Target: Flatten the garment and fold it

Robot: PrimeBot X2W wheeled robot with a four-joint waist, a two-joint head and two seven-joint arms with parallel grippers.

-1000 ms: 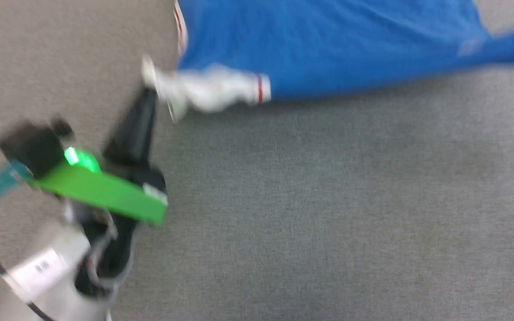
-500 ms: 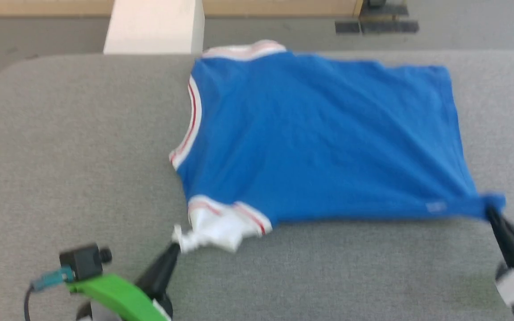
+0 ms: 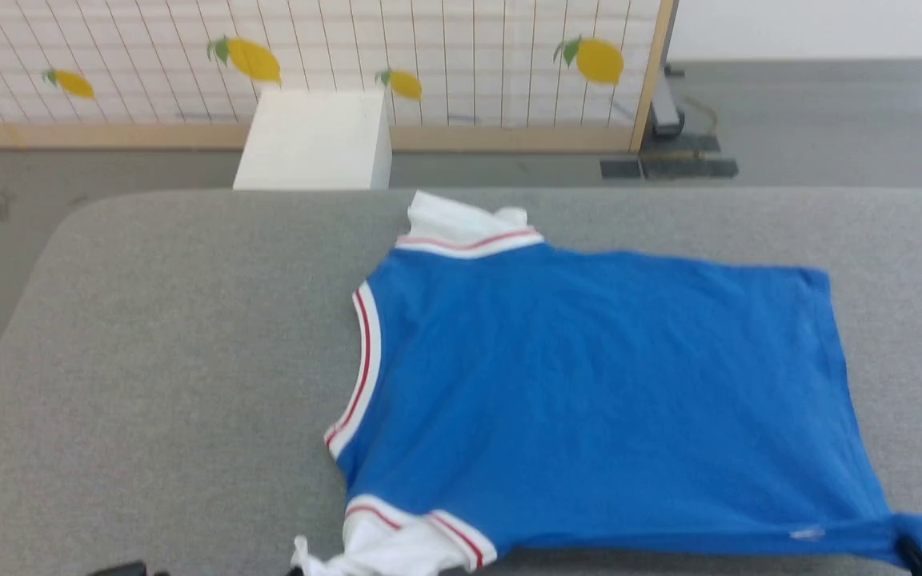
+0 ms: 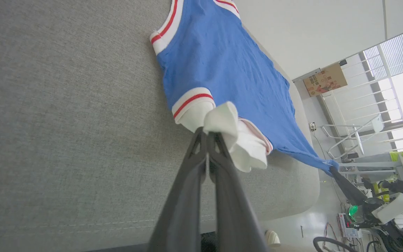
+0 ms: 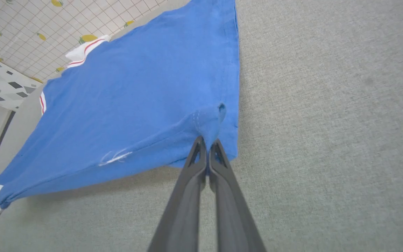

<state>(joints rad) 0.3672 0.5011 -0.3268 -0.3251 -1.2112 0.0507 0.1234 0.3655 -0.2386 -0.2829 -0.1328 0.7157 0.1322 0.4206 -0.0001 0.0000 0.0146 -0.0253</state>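
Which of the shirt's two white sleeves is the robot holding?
The near sleeve, pinched in the left gripper; the far sleeve lies loose, untouched.

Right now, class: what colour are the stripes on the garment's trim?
Red; the trim of the garment shows best in the left wrist view.

The head view's bottom edge cuts off the garment (image 3: 589,400) at its near white sleeve, and most of the right gripper (image 3: 915,552) — both at the near edge of the bench (image 3: 149,360). The garment's underside is hidden (it lies against the bench). The white mark (image 3: 807,532) by the hem is too small to identify.
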